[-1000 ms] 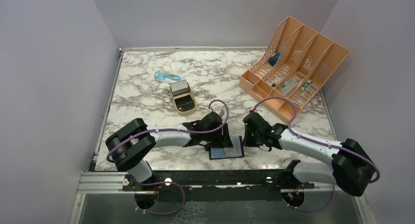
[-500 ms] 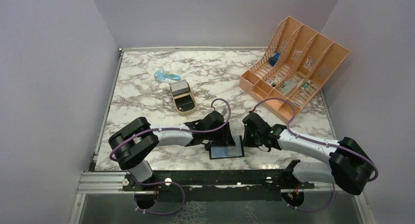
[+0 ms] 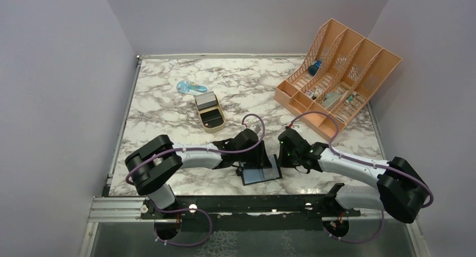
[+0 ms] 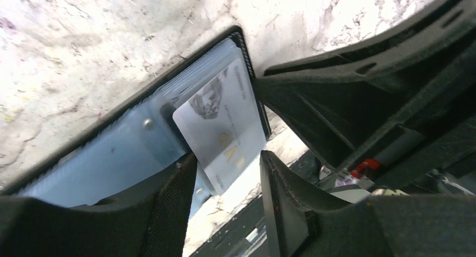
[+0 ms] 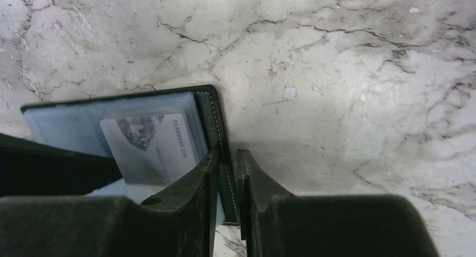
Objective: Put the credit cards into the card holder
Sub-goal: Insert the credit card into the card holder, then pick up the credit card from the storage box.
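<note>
The left tool (image 4: 227, 159) has a finger on each side of a grey credit card (image 4: 216, 125); I cannot tell if it squeezes. The card sits partly in the open card holder (image 4: 106, 161) on the tabletop (image 5: 348, 72). The right tool (image 5: 227, 156) pinches the holder's edge.

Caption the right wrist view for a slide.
Right gripper pinches the open card holder by its edge on the marble table; a grey card lies on its inner face.

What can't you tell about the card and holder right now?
Left wrist: the left gripper covers edges of the credit card; grip unclear.
Right wrist: the right gripper hides part of the card holder.
Top: card too small to pick out; gold tin contents likewise.
</note>
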Robot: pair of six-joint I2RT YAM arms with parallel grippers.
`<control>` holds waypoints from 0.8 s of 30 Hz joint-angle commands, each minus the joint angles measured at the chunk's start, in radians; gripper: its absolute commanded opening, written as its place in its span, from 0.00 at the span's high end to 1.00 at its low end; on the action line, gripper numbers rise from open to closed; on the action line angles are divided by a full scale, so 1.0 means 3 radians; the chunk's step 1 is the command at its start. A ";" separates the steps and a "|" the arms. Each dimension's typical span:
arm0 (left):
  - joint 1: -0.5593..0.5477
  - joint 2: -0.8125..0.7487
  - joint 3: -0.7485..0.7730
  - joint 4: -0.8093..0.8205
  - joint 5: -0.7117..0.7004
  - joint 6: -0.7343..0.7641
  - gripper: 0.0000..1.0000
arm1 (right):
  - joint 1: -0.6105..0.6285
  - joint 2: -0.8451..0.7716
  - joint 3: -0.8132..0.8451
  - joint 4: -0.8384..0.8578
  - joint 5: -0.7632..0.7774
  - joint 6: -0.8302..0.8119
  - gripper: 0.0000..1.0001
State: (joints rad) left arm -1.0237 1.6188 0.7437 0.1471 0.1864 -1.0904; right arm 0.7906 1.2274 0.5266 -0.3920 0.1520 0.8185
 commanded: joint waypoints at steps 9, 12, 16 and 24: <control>0.0118 -0.0435 0.0506 -0.1011 -0.0766 0.1418 0.48 | 0.0003 -0.0684 0.0188 -0.0423 0.0196 -0.0109 0.68; 0.0223 -0.0583 0.0739 -0.1332 -0.1069 0.2048 0.47 | 0.0002 -0.0781 0.0179 -0.0389 0.0167 -0.0172 0.67; 0.0437 -0.0743 0.0954 -0.1642 -0.1420 0.2995 0.46 | 0.0003 -0.0893 0.0182 -0.0335 0.0099 -0.0224 0.66; 0.1374 -0.0563 0.1208 -0.1766 -0.1257 0.4475 0.41 | 0.0003 -0.1016 0.0241 -0.0236 -0.0001 -0.0342 0.66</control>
State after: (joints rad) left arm -0.7219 1.4052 1.0756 -0.3248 -0.1551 -0.0605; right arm 0.7906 0.9409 0.5602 -0.4953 0.1745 0.7521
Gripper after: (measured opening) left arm 0.578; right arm 0.339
